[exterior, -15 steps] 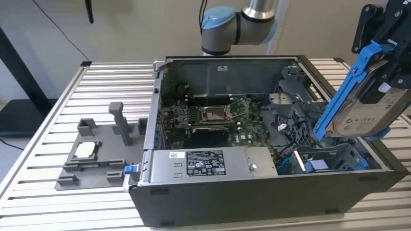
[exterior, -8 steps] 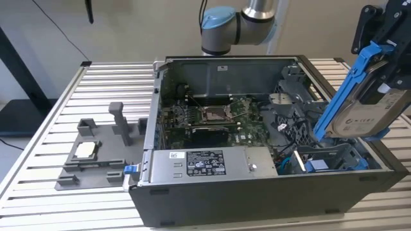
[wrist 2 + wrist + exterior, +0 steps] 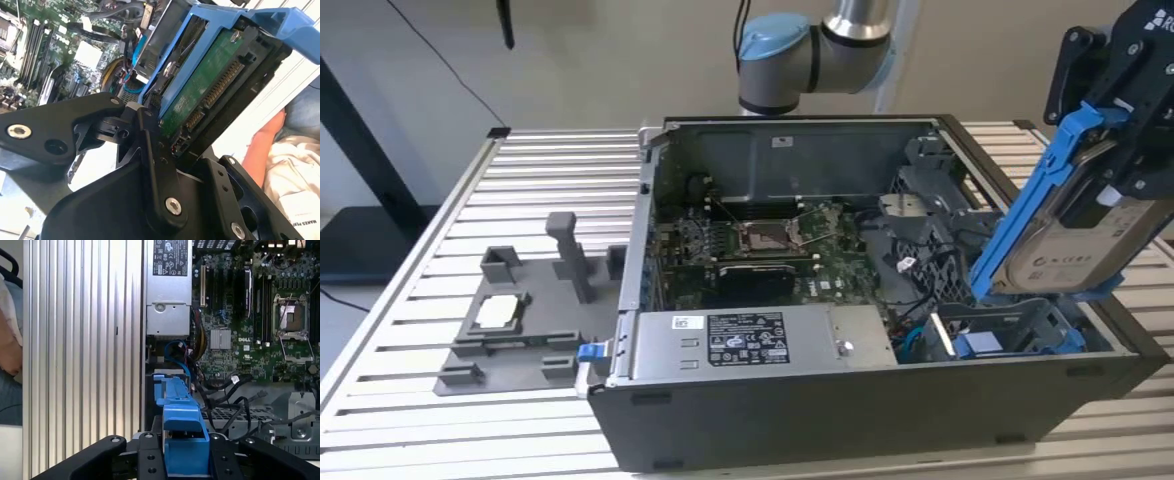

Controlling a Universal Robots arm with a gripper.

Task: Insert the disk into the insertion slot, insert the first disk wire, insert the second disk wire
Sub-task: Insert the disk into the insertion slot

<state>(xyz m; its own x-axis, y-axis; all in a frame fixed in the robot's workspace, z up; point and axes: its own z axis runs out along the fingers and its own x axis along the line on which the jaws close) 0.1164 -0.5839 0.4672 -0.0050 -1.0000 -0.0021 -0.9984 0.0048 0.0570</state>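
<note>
The disk (image 3: 1061, 255), a silver drive with a white label in a bright blue carrier, hangs tilted above the open computer case at the exterior view's right. My gripper (image 3: 1118, 190) is shut on it. In the second wrist view the disk (image 3: 210, 85) shows its green board and connector edge between my black fingers (image 3: 155, 160). In the first wrist view the blue carrier (image 3: 180, 440) sits in my gripper (image 3: 185, 462). The insertion slot (image 3: 1001, 335), a grey cage with blue tabs, lies below the disk in the case's near corner. Blue cable (image 3: 177, 347) loops beside the insertion slot (image 3: 161, 374).
Inside the case lie the grey power supply (image 3: 747, 340) and the motherboard with its CPU socket (image 3: 767, 237). A grey fixture (image 3: 520, 320) stands on the slatted metal table (image 3: 454, 200). A person's arm (image 3: 270, 145) is beyond the table's edge.
</note>
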